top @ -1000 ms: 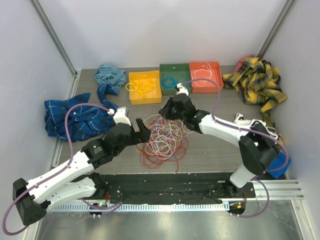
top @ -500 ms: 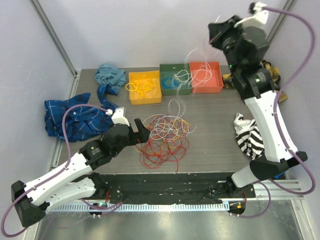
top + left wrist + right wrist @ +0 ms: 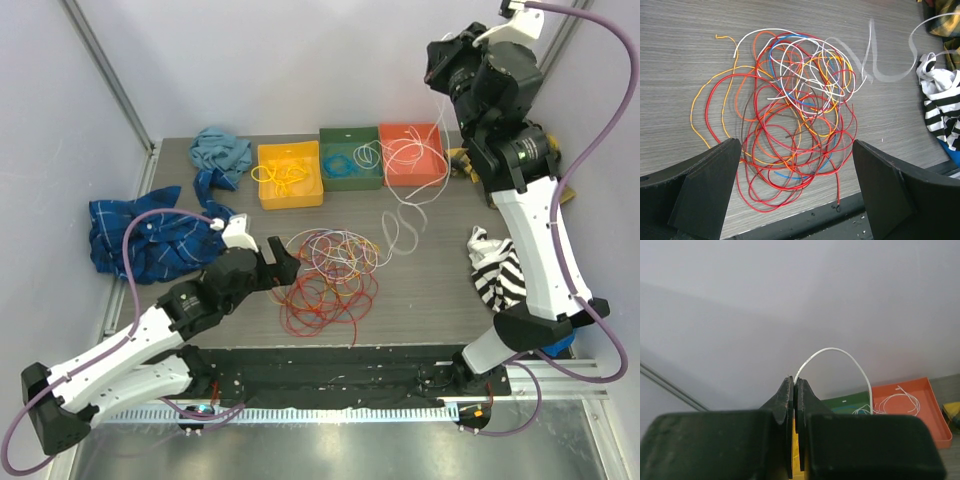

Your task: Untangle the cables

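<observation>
A grey wood-grain table (image 3: 430,290) sits between pale walls. At its left edge lies a blue plaid cloth (image 3: 140,235), with a teal cloth (image 3: 220,150) behind it. The left gripper (image 3: 285,262) hovers low at the left side of the cables (image 3: 330,275), its jaws spread wide and holding nothing; the red, orange, yellow and white loops lie in a tangled heap at mid-table. Behind the heap stand a yellow tray (image 3: 290,202), a green tray (image 3: 352,183) and an orange tray (image 3: 410,180), each holding a few wires. The right gripper (image 3: 794,382) is high above the orange tray, pinched tight on one white cable (image 3: 832,349) that hangs swinging above the table. A black-and-white striped cloth (image 3: 495,275) lies at the right.
</observation>
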